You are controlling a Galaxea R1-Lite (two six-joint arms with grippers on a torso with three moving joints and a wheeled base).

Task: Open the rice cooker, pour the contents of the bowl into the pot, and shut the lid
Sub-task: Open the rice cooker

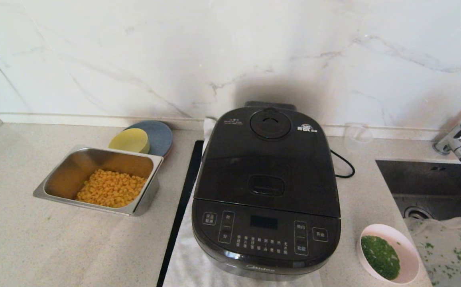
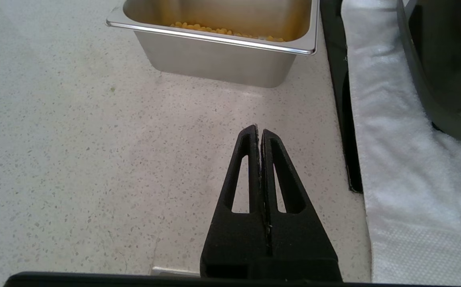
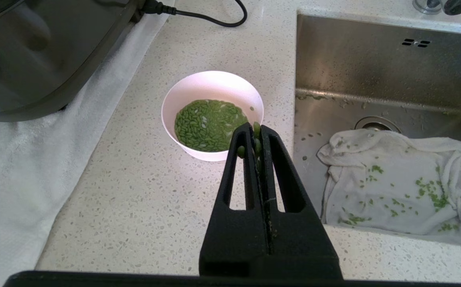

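Observation:
The glossy black rice cooker [image 1: 266, 191] stands mid-counter with its lid [image 1: 268, 159] shut, so the pot is hidden. The pale pink bowl [image 1: 410, 249] sits at the cooker's front right, holding green chopped contents [image 1: 380, 257]. Neither arm shows in the head view. My right gripper [image 3: 257, 127] hovers shut just short of the bowl [image 3: 210, 81], and a few green bits from the contents [image 3: 206, 125] cling between its fingertips. My left gripper [image 2: 259, 130] is shut with nothing in it, over bare counter left of the cooker [image 2: 446, 71].
A steel tray [image 1: 55, 175] of corn kernels [image 1: 111, 187] sits to the left, with a yellow bowl [image 1: 130, 140] and blue plate [image 1: 160, 135] behind it. A sink [image 1: 426, 179] with a speckled cloth [image 1: 446, 243] lies right of the bowl. The cooker rests on a white towel [image 1: 182, 263].

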